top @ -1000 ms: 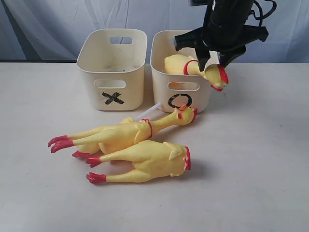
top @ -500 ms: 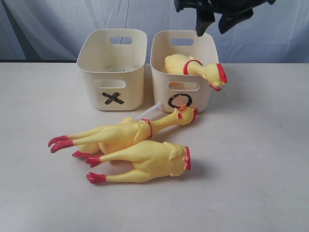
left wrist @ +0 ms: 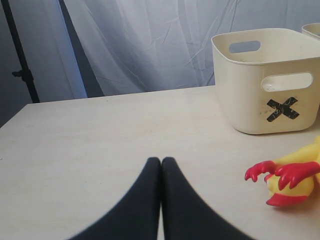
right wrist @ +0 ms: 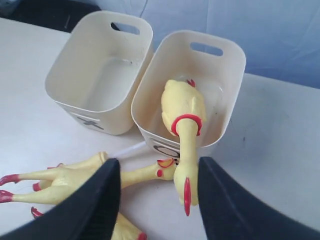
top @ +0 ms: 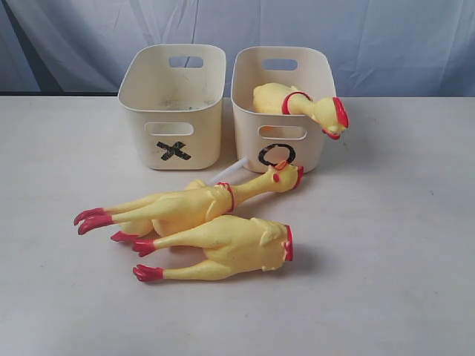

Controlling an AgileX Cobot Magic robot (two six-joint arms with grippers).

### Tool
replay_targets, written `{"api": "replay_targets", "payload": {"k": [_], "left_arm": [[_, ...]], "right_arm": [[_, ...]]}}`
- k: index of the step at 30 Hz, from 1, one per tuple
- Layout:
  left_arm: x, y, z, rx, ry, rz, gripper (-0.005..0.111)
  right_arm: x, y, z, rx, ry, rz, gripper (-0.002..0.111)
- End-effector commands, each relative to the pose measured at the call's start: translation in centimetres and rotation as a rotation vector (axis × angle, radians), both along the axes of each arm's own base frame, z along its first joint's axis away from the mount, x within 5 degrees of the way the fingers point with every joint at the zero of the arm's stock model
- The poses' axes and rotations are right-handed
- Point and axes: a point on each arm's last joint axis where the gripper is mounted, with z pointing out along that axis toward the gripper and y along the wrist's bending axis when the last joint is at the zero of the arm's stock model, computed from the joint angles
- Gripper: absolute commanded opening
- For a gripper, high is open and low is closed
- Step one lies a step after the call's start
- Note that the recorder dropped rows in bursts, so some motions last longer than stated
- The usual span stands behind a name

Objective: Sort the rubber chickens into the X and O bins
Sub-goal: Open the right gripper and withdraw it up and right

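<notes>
One rubber chicken [top: 297,104] lies in the O bin [top: 249,119], its head and neck hanging over the front rim. On the table in front lie a chicken with a head [top: 193,206] and a headless one [top: 230,248], with a white stick [top: 226,174] poking out behind them. The X bin [top: 148,137] holds no chicken. Neither gripper shows in the exterior view. My right gripper [right wrist: 159,162] is open, high above the O bin [right wrist: 227,90] and its chicken [right wrist: 182,105], touching nothing. My left gripper [left wrist: 161,161] is shut and empty, low over the table near red chicken feet [left wrist: 280,175].
The two bins stand side by side at the back of the pale table, the X bin [left wrist: 250,100] on the left. A blue-grey curtain [top: 89,37] hangs behind them. A dark stand pole [left wrist: 20,55] rises beyond the table's far corner in the left wrist view.
My right gripper has lifted from over the O bin and gone out of the top of the exterior view. The chicken stays in the bin. Nothing else moved.
</notes>
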Motion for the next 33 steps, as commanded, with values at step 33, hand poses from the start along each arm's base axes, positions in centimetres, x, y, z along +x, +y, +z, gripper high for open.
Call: {"api": "replay_targets", "payload": {"k": [33], "left_arm": [[0.1, -0.2, 1.1, -0.2, -0.13, -0.006, 0.0]], "right_arm": [[-24.5, -12.2, -10.7, 0.097, -0.28, 0.036, 0.046]]}}
